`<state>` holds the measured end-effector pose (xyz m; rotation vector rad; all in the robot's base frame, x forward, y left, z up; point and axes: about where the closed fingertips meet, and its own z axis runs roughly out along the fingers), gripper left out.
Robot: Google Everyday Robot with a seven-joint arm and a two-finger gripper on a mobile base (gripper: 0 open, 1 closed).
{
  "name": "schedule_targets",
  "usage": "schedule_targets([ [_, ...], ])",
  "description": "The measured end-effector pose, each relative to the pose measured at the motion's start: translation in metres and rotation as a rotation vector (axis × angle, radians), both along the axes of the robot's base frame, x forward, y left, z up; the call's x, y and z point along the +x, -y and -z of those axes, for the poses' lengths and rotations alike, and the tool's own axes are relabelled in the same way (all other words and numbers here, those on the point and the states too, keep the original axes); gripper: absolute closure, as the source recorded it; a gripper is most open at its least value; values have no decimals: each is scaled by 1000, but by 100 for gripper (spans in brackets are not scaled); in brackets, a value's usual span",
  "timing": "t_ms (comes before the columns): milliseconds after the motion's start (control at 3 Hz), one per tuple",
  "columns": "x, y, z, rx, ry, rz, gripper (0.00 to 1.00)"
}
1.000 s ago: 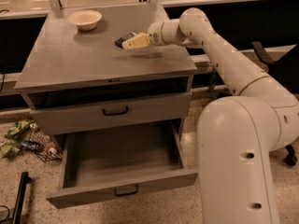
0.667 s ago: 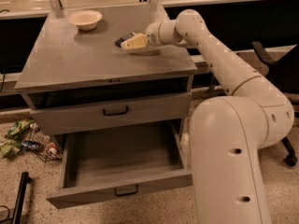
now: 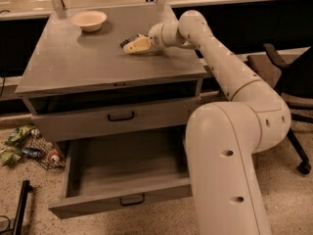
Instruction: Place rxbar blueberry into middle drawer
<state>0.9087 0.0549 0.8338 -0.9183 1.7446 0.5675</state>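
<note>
Resting on grey cabinet top [image 3: 88,67]: rxbar blueberry [image 3: 128,38], dark wrapper, pale markings too small to read. Gripper [image 3: 136,45] right against bar's right end; clamped or spread, cannot tell. Cream bowl [image 3: 88,19] well apart, back-left. Middle drawer [image 3: 117,202] pulled open below. Upper drawer [image 3: 78,124] above it, black handle. Litter [image 3: 19,141] on floor, left. Arm's bulky lower link [image 3: 225,170] shifted left since earlier frame, covering drawer's right end; gripper barely moved.

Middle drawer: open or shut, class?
Open: the middle drawer is pulled out, inside visible. The gripper is at the rxbar blueberry on the cabinet top.
</note>
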Motion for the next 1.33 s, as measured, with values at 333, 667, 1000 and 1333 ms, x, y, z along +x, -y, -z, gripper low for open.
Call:
schedule_targets([
  [333,2,-4,2,13,-3,-3,18],
  [667,4,-9,2,27,1,-10,40],
  [1000,4,-13,4,36,-4,-27,64],
  [1333,-6,-14,-12,54,24,-78,87],
])
